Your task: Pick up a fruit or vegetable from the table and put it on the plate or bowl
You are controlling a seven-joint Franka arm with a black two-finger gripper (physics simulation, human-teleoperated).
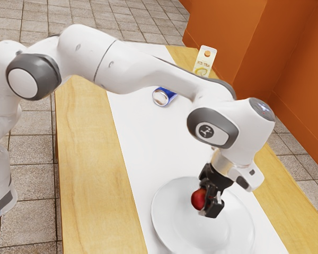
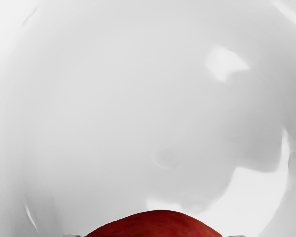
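While my gripper (image 1: 208, 200) hangs low over the plate (image 1: 169, 214), jaws are clamped on the apple (image 1: 197, 198) from two sides, near plate centre; can't tell if it touches the plate. Wrist view: apple (image 2: 155, 225) right under hand, plate (image 2: 138, 98) beyond. My guess: light, firm, smooth skin so slightly slippery, round so may roll. Hold across widest part, release low
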